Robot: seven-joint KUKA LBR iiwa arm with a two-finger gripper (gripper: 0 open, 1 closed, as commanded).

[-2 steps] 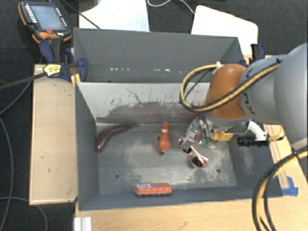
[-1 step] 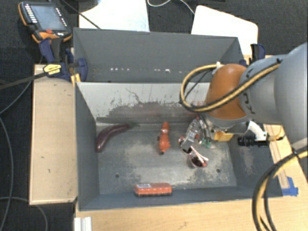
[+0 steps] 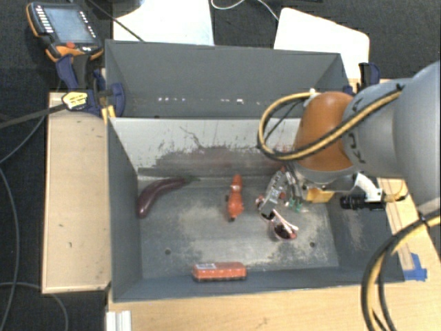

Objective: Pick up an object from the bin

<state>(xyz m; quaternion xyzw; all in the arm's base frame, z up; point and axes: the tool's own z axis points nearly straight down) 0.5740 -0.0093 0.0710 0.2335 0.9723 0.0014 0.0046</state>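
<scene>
The gripper [image 3: 276, 200] hangs low over the right part of the bin floor, under the arm's orange cover [image 3: 324, 140] and looping black-and-yellow cables [image 3: 303, 102]. Whether it is open or closed cannot be told from this angle, and nothing can be seen in its grasp.

Just in front of it, touching or nearly touching its tip, lies a small dark, pink and white item [image 3: 283, 229], too jumbled in outline to name more exactly. To the gripper's left, near but apart, an orange elongated toy [image 3: 236, 198] lies roughly upright in the view, at mid-floor.

Well apart, by the left wall, lies a curved dark purple eggplant-shaped piece [image 3: 156, 192]. A red-brown rectangular bar [image 3: 219, 272] lies flat along the near wall of the grey metal bin [image 3: 127, 212].
</scene>
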